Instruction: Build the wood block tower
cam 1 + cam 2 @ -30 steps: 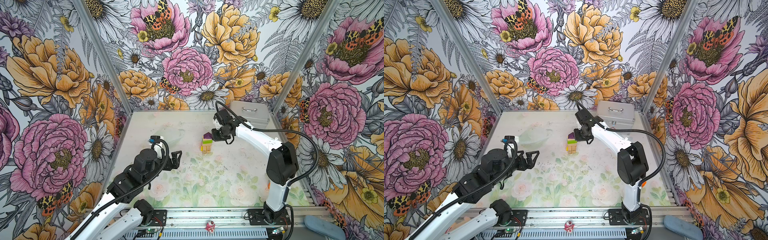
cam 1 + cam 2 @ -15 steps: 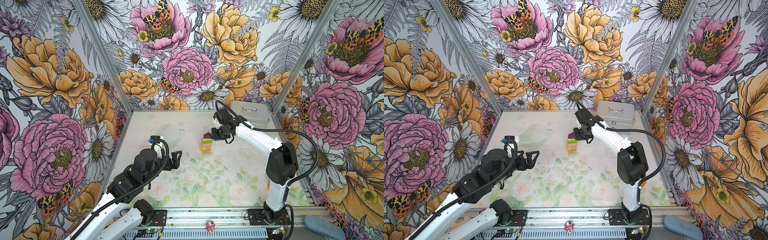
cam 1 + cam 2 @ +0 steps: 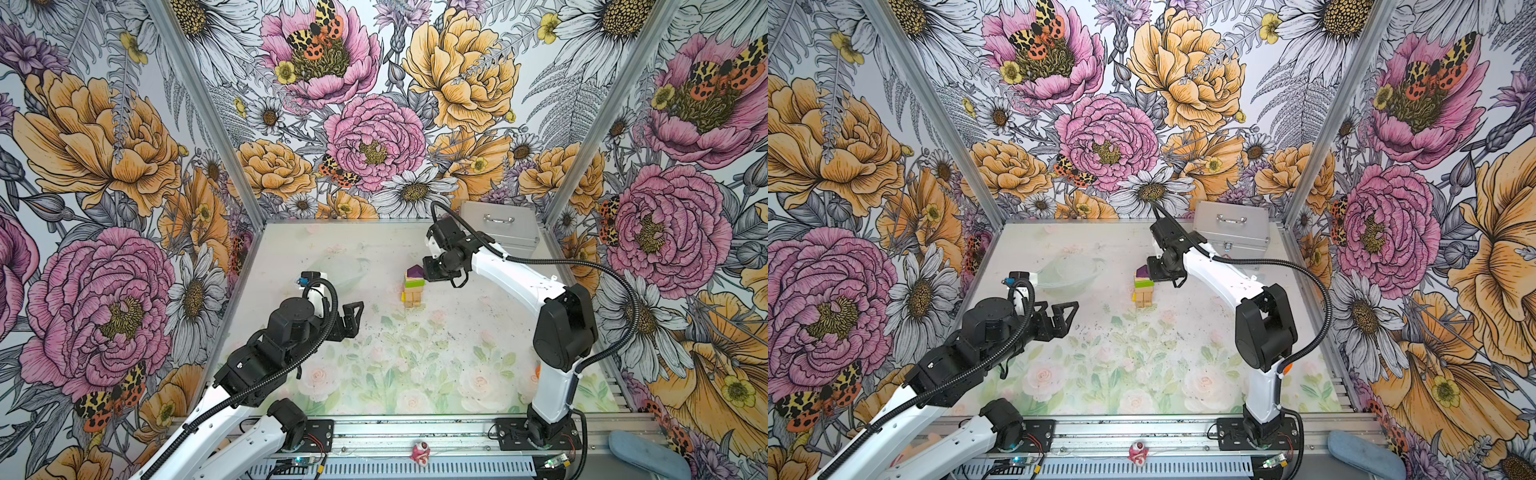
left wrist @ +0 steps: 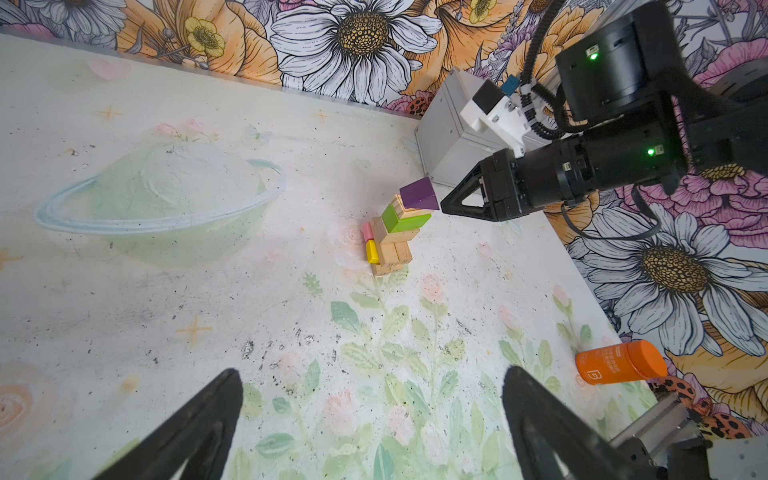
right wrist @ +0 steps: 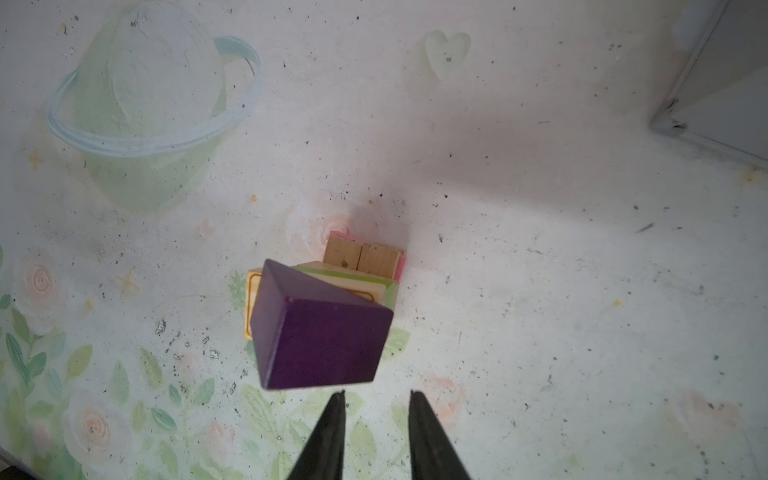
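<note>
On the painted desk (image 3: 365, 249), a top view sets the tan-pink-green wood-block tower (image 3: 413, 287) just beside the right end effector (image 3: 426, 270); the left wrist view shows the left end effector (image 4: 370, 374) wide open, well apart; the right wrist view shows slightly parted, empty jaws just behind the purple pointed top block (image 5: 320, 332).

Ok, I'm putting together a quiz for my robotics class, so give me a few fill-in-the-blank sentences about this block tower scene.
The top block of the tower is coloured ___.
The bottle lying on the table is ___.
The left pincer stands wide ___, away from the tower.
The right pincer, beside the top block, grips ___.
Missing words: purple; orange; open; nothing.
</note>
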### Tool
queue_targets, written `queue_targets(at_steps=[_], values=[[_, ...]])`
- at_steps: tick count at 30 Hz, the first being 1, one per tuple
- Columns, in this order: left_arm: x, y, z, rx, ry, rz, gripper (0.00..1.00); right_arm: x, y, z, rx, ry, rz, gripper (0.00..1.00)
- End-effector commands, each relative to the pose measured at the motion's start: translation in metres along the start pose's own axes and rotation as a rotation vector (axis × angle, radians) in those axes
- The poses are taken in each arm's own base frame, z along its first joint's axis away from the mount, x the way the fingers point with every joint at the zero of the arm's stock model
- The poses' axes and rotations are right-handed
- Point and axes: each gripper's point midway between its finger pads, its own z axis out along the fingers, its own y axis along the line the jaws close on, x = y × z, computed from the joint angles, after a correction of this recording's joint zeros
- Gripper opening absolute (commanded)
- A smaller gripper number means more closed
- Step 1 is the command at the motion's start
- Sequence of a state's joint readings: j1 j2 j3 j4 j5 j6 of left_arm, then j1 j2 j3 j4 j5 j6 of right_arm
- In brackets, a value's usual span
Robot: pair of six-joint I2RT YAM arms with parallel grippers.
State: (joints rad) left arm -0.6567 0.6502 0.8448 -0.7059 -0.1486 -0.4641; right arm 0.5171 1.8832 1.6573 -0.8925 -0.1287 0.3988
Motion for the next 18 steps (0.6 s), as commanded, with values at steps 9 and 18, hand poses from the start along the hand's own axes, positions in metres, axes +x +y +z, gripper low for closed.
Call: queue_targets(at_steps=[9,18], values=[[-0.008,0.0,-0.002,-0.003,-0.029,0.0,0.99,-0.003,0.005,-0.004,-0.009,-0.017,-0.019,0.29],[-0.008,0.0,-0.002,-0.006,-0.029,0.001,0.99,-0.007,0.008,0.001,-0.013,-0.014,-0.026,0.29]])
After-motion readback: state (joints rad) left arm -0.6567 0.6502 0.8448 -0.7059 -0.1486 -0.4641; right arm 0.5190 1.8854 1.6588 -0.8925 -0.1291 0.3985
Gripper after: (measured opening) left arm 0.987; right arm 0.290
